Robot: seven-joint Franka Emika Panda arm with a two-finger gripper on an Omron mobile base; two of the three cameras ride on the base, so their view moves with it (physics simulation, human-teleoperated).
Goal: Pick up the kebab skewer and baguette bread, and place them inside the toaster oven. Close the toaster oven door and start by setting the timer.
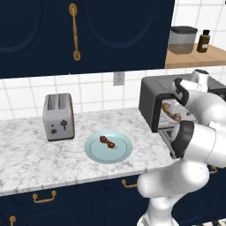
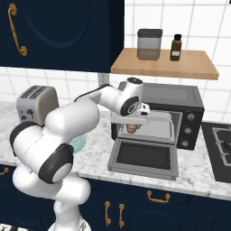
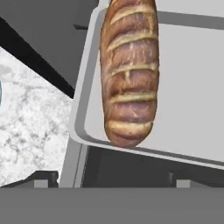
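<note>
Baguette bread (image 3: 129, 74) on oven tray (image 3: 188, 87), below wide-spread, empty fingers (image 3: 43, 178).

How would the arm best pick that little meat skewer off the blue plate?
Probably from straight above, pinching the chunk-studded kebab skewer across its meaty middle. It lies flat in the round pale blue plate, so a side approach would meet the rim, and the thin stick ends give little to squeeze.

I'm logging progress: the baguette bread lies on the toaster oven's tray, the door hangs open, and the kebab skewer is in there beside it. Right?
Not quite. The kebab skewer lies on the pale blue plate on the counter, as the left base view shows. The baguette bread on the toaster oven tray and the open door are right.
</note>
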